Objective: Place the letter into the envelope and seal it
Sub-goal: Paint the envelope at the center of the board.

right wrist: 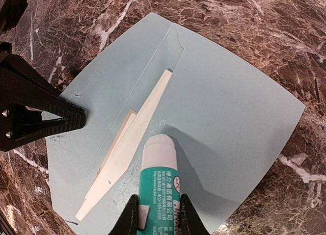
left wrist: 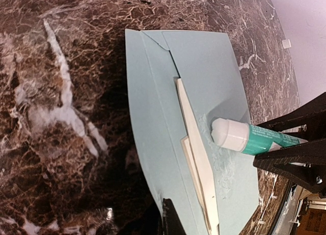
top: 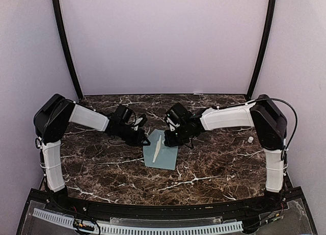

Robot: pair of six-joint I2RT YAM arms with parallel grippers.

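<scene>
Right wrist: one glue stick (right wrist: pixel 159 174), white tip, teal label, pinched by right end effector (right wrist: pixel 159 215).
Envelope (right wrist: pixel 229 107): one, pale teal paper, flat on marbled worktop (right wrist: pixel 254 21), between the arms.
Left end effector (right wrist: pixel 79 118): closed, empty, at envelope's edge.

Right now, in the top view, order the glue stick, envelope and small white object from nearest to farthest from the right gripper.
1. Glue stick: held in the right gripper.
2. Envelope: just beneath, table centre.
3. Small white object: far right, well apart.
</scene>
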